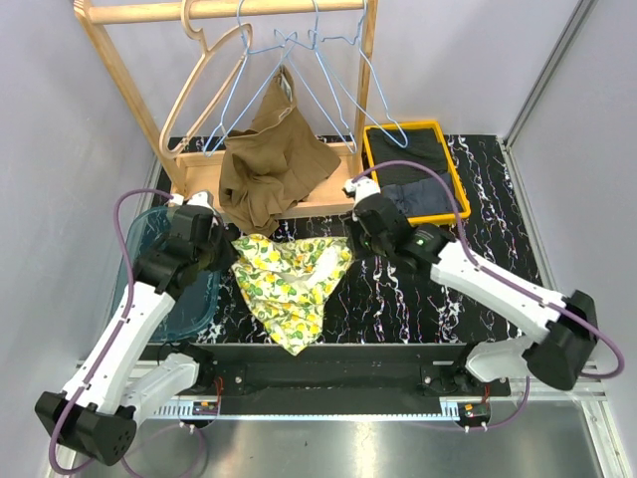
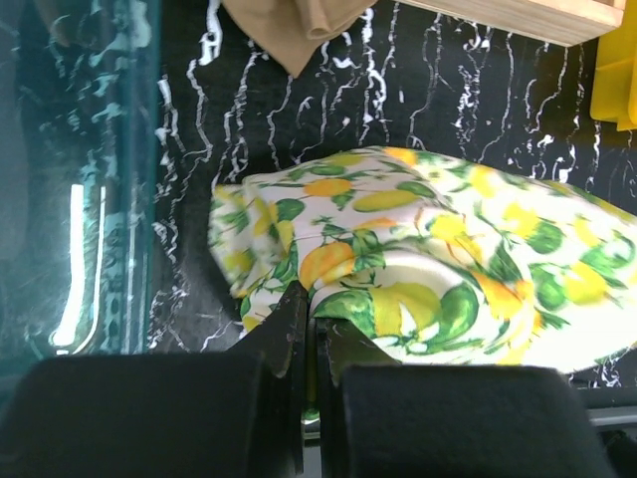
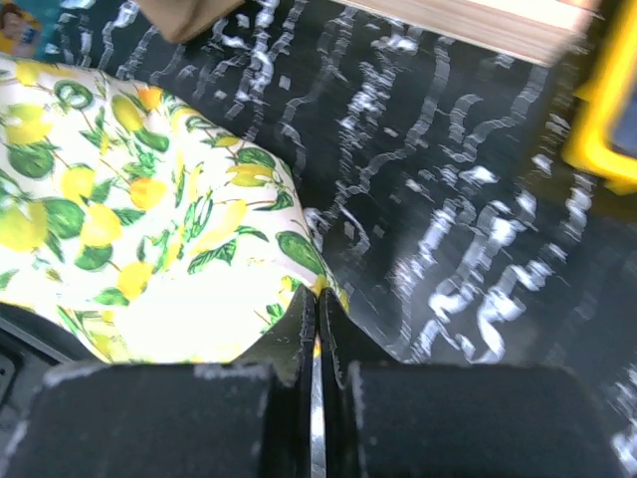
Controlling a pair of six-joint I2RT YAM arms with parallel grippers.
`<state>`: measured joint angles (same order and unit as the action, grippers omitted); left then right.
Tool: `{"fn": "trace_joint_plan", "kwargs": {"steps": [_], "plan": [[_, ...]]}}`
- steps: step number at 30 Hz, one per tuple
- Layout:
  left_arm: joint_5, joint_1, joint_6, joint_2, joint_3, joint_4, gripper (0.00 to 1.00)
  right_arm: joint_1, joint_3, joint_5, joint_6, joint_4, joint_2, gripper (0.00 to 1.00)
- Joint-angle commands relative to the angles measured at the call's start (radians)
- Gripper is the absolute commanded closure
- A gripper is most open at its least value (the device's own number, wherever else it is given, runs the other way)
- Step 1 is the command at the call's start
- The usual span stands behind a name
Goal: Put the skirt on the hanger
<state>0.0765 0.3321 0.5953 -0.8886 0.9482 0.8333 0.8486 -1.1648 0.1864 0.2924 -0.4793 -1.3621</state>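
Observation:
A white skirt (image 1: 289, 279) printed with lemons and green leaves hangs from my two grippers above the black marbled table, its waist edge toward the rack. My left gripper (image 1: 227, 249) is shut on the skirt's left upper corner; in the left wrist view the fabric (image 2: 448, 259) is pinched between the closed jaws (image 2: 314, 299). My right gripper (image 1: 356, 242) is shut on the right upper corner, and the right wrist view shows the cloth edge (image 3: 129, 219) caught at the fingertips (image 3: 318, 299). A bare wooden hanger (image 1: 204, 75) and blue wire hangers (image 1: 328, 90) hang from the rack bar (image 1: 229, 10).
A brown garment (image 1: 274, 164) hangs from a wire hanger and drapes onto the rack's wooden base. A yellow tray (image 1: 370, 149) with dark clothes stands at the back right. A clear blue bin (image 1: 134, 234) sits at the left beside my left arm.

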Motion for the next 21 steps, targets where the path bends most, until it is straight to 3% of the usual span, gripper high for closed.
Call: {"fn": "trace_joint_plan", "kwargs": {"steps": [1,7,9,14,17,21], "plan": [[-0.027,0.001,-0.035,-0.03,0.073,-0.091,1.0,-0.026,-0.097,0.154,0.014,-0.206,0.122,1.0],[-0.033,0.001,-0.06,-0.053,0.09,-0.086,0.99,-0.127,-0.182,0.37,0.033,-0.304,0.236,1.0],[-0.07,0.001,-0.063,-0.061,0.087,-0.092,0.99,-0.147,-0.191,0.366,0.024,-0.306,0.265,1.0],[-0.219,0.001,-0.091,-0.09,0.092,-0.137,0.95,-0.149,-0.165,0.188,0.024,-0.262,0.265,1.0],[-0.308,0.002,-0.092,-0.092,0.031,-0.19,0.87,-0.152,-0.084,0.102,0.054,-0.234,0.236,1.0],[-0.34,0.002,-0.074,-0.085,-0.1,-0.25,0.57,-0.151,0.054,-0.04,0.126,-0.173,0.198,1.0]]}}
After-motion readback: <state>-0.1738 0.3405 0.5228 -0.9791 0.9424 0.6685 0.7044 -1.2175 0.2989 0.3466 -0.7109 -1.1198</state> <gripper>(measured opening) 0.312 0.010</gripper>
